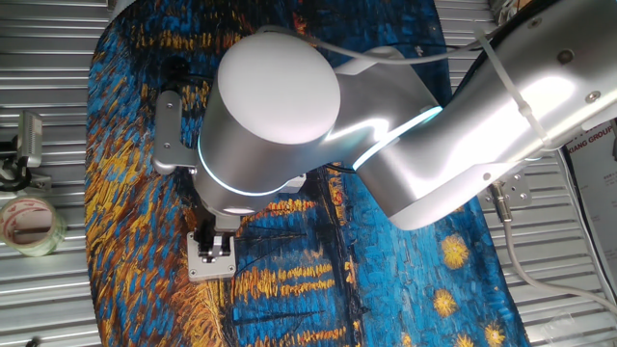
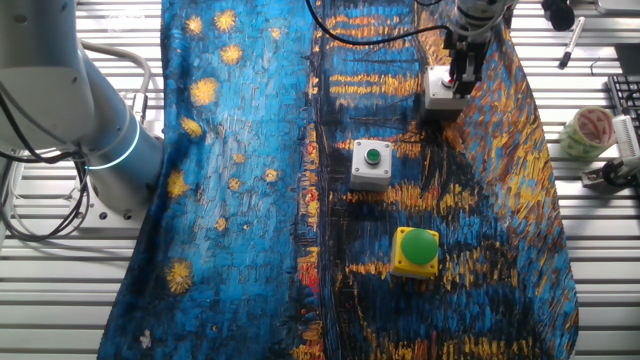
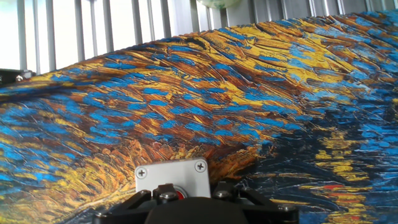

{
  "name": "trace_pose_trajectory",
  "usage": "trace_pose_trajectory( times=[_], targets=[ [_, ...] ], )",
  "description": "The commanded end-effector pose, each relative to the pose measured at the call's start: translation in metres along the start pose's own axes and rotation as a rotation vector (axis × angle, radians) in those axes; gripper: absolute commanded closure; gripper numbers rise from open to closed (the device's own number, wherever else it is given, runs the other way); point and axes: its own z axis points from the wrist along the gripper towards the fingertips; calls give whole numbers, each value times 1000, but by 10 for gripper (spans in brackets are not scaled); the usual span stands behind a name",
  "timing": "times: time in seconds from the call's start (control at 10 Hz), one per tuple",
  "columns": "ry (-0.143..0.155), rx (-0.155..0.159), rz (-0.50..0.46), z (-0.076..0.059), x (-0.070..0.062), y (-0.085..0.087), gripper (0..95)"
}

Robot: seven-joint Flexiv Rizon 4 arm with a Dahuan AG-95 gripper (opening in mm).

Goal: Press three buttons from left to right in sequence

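The three buttons lie staggered on the painted cloth in the other fixed view. The yellow box with the big green dome [image 2: 415, 250] is nearest, and the grey-white box with the small green button [image 2: 371, 163] sits in the middle. The grey-white box with the red button [image 2: 440, 90] is farthest. My gripper [image 2: 462, 72] points down onto that far box, its tips at the button. In one fixed view the fingers [image 1: 214, 239] stand on the same box [image 1: 212, 260], and the arm hides the other two boxes. The hand view shows the box [image 3: 173, 177] with a sliver of red button [image 3: 181, 194] just ahead of the gripper [image 3: 193, 205].
A roll of tape [image 2: 588, 132] sits off the cloth on the metal slats, also visible in one fixed view as the tape roll [image 1: 29, 224]. The cloth [image 2: 240, 180] covers the table's middle. Cables run behind the arm near the far edge.
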Motion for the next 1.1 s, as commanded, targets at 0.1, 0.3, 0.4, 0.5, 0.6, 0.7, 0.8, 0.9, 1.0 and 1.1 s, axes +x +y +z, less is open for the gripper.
trace_pose_trajectory(
  times=[0.1,0.3,0.4,0.5,0.6,0.7,0.8,0.9,1.0,1.1],
  targets=[
    [1,-3,4,0,1,0,570],
    [2,-1,-2,0,1,0,570],
    [-4,-2,1,0,1,0,570],
    [-3,-3,5,0,1,0,570],
    [3,-1,8,0,1,0,570],
    [2,0,5,0,1,0,570],
    [1,-1,5,-1,1,0,570],
    [-2,1,7,-1,1,0,570],
    [-4,5,11,-1,1,0,570],
    [-4,1,30,-1,1,0,570]
  ],
)
